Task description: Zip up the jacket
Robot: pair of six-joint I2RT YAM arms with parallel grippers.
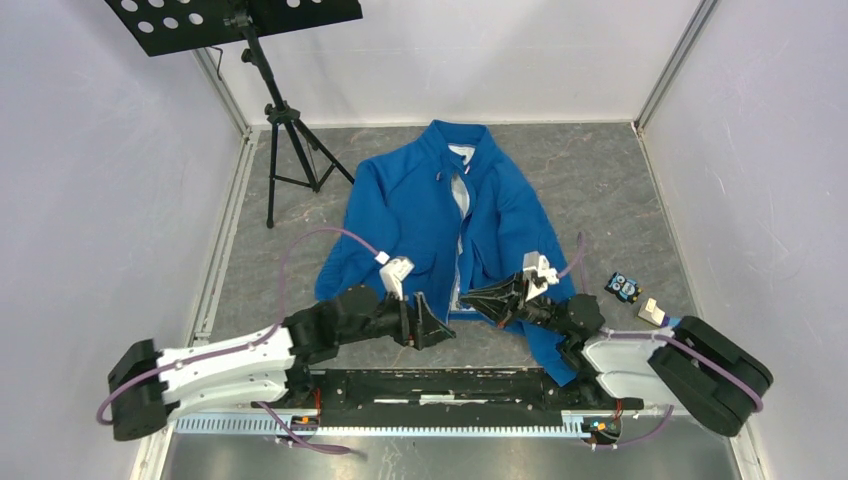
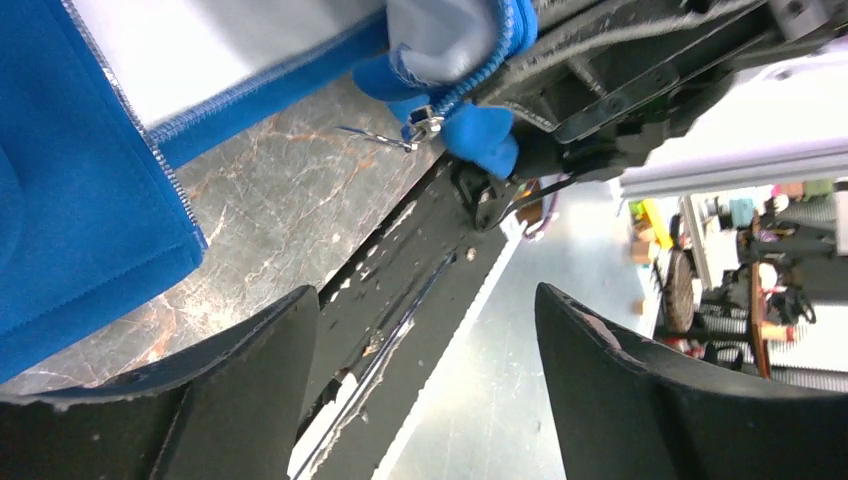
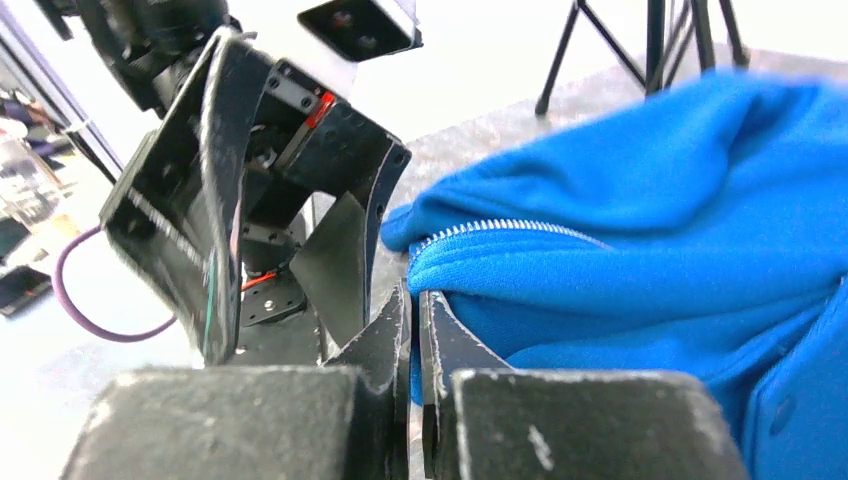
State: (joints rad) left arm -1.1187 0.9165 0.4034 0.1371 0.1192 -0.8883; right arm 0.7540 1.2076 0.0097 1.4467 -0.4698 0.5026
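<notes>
The blue jacket (image 1: 400, 210) lies flat on the grey table, collar at the far end, its front open with white lining showing along the zipper (image 1: 461, 215). My right gripper (image 1: 466, 298) is shut on the bottom hem beside the zipper's lower end. In the right wrist view, blue fabric is pinched between the closed jaws of the gripper (image 3: 413, 305), with zipper teeth (image 3: 500, 228) just above. My left gripper (image 1: 432, 324) stands open close to the left of it, nothing between its fingers (image 2: 250, 380). The metal zipper slider (image 2: 425, 122) hangs at the hem in the left wrist view.
A black music stand on a tripod (image 1: 285, 130) stands at the back left. Two small objects (image 1: 623, 287) (image 1: 650, 310) lie to the right of the jacket. The black mounting rail (image 1: 440, 385) runs along the near edge. White walls enclose the table.
</notes>
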